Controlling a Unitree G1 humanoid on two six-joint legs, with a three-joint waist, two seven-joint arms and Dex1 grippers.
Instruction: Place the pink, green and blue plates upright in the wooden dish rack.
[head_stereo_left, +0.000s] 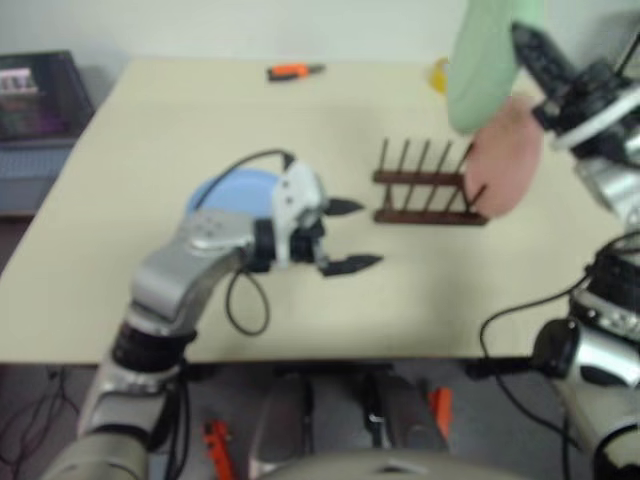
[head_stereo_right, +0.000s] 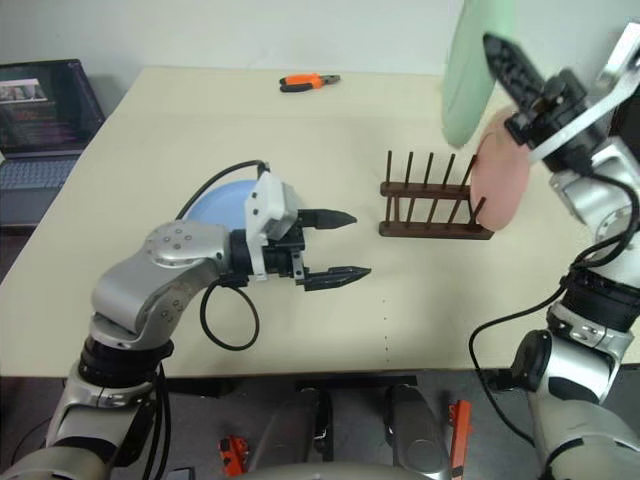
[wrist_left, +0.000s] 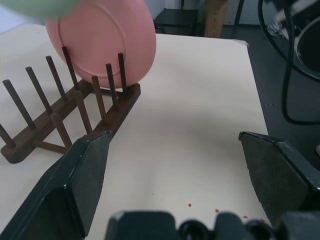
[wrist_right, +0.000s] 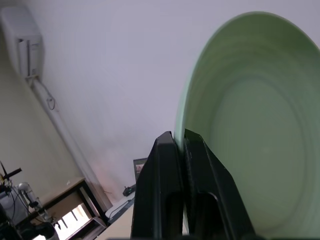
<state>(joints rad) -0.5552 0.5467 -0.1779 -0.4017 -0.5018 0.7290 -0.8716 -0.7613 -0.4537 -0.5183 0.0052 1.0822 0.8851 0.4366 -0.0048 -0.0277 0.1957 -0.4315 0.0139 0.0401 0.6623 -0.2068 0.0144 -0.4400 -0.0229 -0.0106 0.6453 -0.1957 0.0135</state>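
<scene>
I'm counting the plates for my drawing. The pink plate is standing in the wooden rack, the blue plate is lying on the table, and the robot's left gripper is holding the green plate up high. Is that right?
Almost. The green plate is held up high by the right gripper, not the left; the right eye view shows it. The left gripper hangs open and empty. The pink plate does stand in the wooden rack, and the blue plate lies on the table.

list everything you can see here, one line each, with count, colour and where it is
pink plate: one, salmon pink, upright at the right end of the rack
green plate: one, mint green, held in the air above the rack
blue plate: one, light blue, flat on the table behind the left arm
wooden dish rack: one, dark brown, on the table right of centre
pliers: one, orange and black, far edge of the table
laptop: one, dark, left of the table
table: one, cream
left pincer: black, open, empty, above the table
right pincer: black, shut on the green plate's rim
</scene>
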